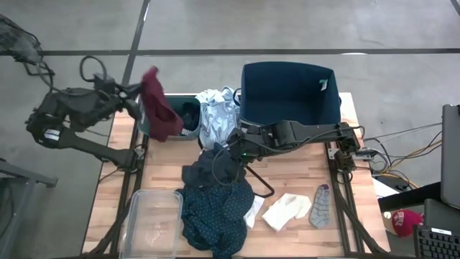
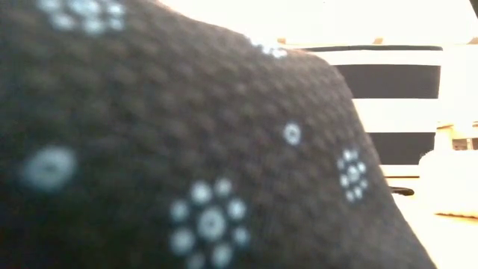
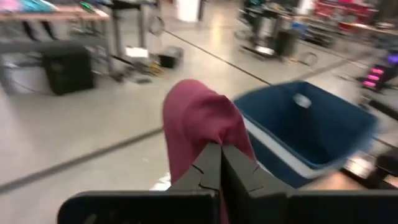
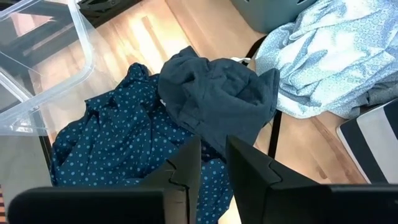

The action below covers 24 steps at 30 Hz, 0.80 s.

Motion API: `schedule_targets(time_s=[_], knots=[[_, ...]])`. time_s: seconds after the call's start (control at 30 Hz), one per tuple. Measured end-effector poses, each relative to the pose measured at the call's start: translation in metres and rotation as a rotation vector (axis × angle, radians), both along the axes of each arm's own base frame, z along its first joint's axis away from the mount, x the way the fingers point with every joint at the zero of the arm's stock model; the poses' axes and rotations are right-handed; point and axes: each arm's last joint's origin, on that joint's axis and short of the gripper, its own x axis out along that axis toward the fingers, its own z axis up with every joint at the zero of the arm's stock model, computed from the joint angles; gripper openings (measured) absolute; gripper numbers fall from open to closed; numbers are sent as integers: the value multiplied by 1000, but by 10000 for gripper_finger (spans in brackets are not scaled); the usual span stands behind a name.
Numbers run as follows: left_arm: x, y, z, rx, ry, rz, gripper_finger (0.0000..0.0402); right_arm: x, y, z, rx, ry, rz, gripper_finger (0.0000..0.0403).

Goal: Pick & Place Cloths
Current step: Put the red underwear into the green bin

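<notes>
My left gripper [image 1: 144, 95] is at the table's far left corner, shut on a maroon cloth [image 1: 159, 108] over the teal bin [image 1: 188, 133]. My right gripper [image 1: 233, 149] hovers at mid-table, narrowly open, over a dark grey cloth [image 4: 217, 93] that lies bunched on the navy dotted cloth [image 4: 118, 137]. A pale blue cloth [image 1: 215, 115] lies bunched on the table just right of the teal bin. White socks [image 1: 284, 211] and a grey sock [image 1: 320, 205] lie flat near the front right. The dotted cloth [image 2: 187, 149] fills most of the low view. My left gripper pinches a bunched fold of the maroon cloth [image 3: 205, 134] between its two shut fingers [image 3: 239, 171], coming from the table's left. The cloth is lifted, bulging past the fingertips and hanging down by the teal bin; whether its lower end [image 1: 167, 132] touches the bin I cannot tell.
The tall navy bin [image 1: 287, 93] stands at the far edge, right of centre. A clear plastic tub [image 1: 151, 223] sits at the front left. A thin black wire hanger [image 1: 255, 180] lies under the cloth pile. Bare wood shows right of the grey sock.
</notes>
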Motion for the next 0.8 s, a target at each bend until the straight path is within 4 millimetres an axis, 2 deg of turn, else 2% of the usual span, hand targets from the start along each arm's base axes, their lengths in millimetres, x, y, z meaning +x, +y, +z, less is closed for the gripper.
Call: schedule_targets(time_s=[0.23,0.43,0.63,0.8], knots=[[3,4,-10,129,130,140,3,2,0,2,5,-28,0,80],[20,10,-41,158,264,247,3,4,1,3,8,-47,0,61],[40,27,-86,62,374,266,4,4,1,3,10,-48,0,41],[59,45,-108,-111,265,104,4,4,2,3,11,-48,0,31]])
